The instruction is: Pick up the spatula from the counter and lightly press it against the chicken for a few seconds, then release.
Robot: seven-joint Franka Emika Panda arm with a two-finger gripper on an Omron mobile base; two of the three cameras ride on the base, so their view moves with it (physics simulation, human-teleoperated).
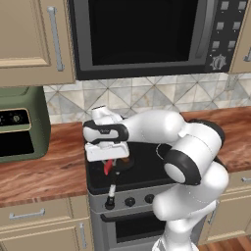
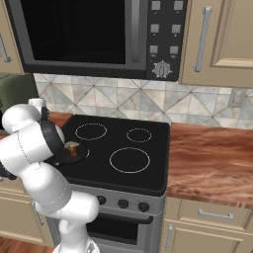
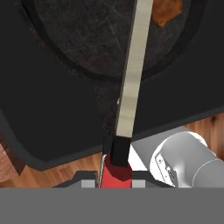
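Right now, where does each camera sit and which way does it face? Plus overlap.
Left base view: behind-left of the arm, facing forward-down at stove and microwave; arm rises lower right, pincer low over the stove's front.
Right base view: behind-right of it, same stove from the other side; arm lower left, beside pan and chicken.
Hand view: on the hand, looking along the spatula toward pan and chicken; pincer tips at bottom grip its red handle.
Shared: both base views show stove and microwave.
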